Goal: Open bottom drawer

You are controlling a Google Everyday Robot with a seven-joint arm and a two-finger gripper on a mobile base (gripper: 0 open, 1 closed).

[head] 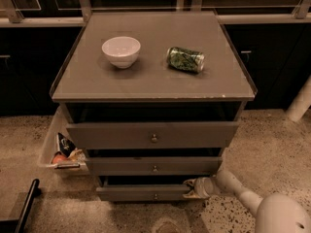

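The bottom drawer (146,193) sits lowest in a grey three-drawer cabinet, just above the speckled floor (272,144). Its slim front panel faces the camera and its long axis runs left to right. A small round knob (156,196) marks its centre, and a dark gap shows above the panel. The robot's end effector (194,188) is at the panel's right end, touching it, with the pale arm (233,186) reaching in from the lower right. The end effector is spread, not pinching the panel.

Above, the middle drawer (121,165) and the tall top drawer (121,135) each stand slightly out, with shadowed openings over them. On the cabinet's surface (150,84), a white bowl (121,51) stands upright at left. A green can (185,59) lies on its side to the bowl's right, apart from it.

A pale bin (47,152) on the floor against the cabinet's left side holds snack packets (65,149). A black bar (26,205) slants across the lower left corner.
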